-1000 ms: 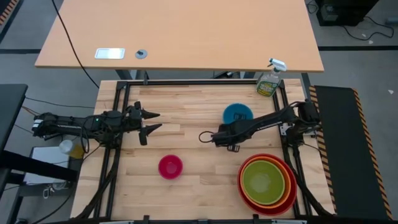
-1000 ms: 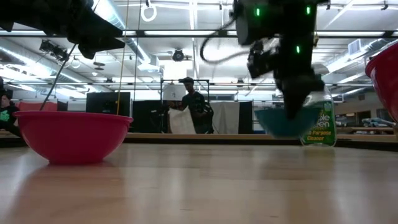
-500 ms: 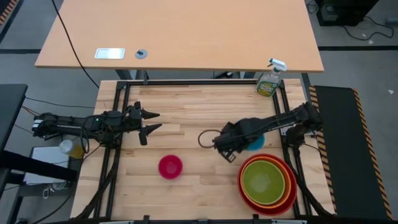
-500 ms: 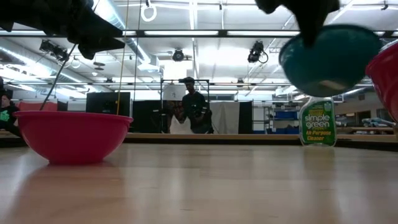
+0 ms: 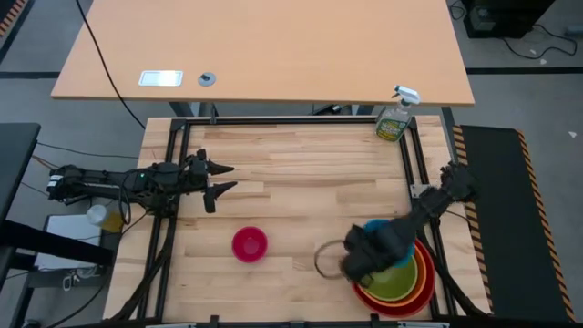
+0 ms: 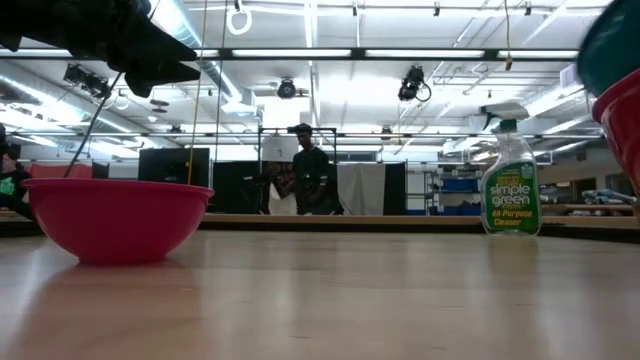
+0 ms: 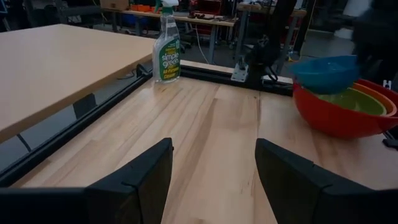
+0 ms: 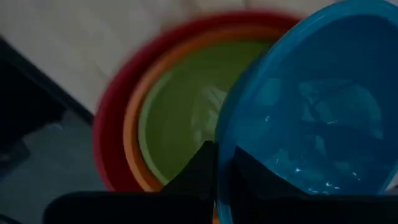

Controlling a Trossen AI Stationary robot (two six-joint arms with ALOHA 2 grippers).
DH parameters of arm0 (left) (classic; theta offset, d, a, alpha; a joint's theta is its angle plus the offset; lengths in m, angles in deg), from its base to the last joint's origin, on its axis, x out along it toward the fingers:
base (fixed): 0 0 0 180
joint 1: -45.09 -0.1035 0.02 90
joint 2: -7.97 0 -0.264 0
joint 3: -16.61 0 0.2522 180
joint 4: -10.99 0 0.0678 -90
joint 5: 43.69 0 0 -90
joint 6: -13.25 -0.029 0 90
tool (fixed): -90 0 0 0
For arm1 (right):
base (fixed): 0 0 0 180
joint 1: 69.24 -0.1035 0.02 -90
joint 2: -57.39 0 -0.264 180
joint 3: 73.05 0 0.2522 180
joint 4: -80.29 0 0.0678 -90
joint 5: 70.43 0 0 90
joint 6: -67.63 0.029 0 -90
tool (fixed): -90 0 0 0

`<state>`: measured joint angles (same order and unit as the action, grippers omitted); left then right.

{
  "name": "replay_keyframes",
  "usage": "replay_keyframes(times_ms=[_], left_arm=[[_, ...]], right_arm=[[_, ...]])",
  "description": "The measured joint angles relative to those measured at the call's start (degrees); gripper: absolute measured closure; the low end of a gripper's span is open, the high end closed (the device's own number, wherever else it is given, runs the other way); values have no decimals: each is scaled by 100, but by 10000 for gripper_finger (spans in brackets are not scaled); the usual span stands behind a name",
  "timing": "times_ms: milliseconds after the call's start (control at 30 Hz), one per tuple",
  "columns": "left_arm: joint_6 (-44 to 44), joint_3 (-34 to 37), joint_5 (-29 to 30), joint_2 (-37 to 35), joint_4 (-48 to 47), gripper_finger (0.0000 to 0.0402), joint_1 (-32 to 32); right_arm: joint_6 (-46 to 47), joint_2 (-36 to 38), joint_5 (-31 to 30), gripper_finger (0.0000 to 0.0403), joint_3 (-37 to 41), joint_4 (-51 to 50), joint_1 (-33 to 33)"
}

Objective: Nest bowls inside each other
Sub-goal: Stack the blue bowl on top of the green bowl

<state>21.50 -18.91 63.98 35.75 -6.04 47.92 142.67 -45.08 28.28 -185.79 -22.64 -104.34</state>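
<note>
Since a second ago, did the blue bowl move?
Yes. The blue bowl, held in the right gripper, went from near the spray bottle toward the table's front edge and now hangs over the stacked lime green bowl.

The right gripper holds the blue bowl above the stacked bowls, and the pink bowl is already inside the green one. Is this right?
Not quite. The pink bowl sits alone on the table, apart from the stack, as the high view shows. The right gripper does hold the blue bowl above the stacked bowls.
</note>
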Motion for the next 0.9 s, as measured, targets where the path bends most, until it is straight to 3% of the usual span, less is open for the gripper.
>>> replay_keyframes(times_ms=[133,367,567,667,900], left_arm=[[22,0,-1,-2,0,170,0],[19,0,0,-2,9,170,0],[18,0,0,-4,57,170,2],[14,0,-1,-4,57,170,2],[-9,0,0,-4,189,170,0]], right_arm=[[572,4,285,370,2,308,-536],[1774,-179,92,370,85,1312,-929],[1452,-736,217,369,114,757,-823],[1151,-959,-28,359,117,734,-774],[910,-1059,251,286,114,866,-654]])
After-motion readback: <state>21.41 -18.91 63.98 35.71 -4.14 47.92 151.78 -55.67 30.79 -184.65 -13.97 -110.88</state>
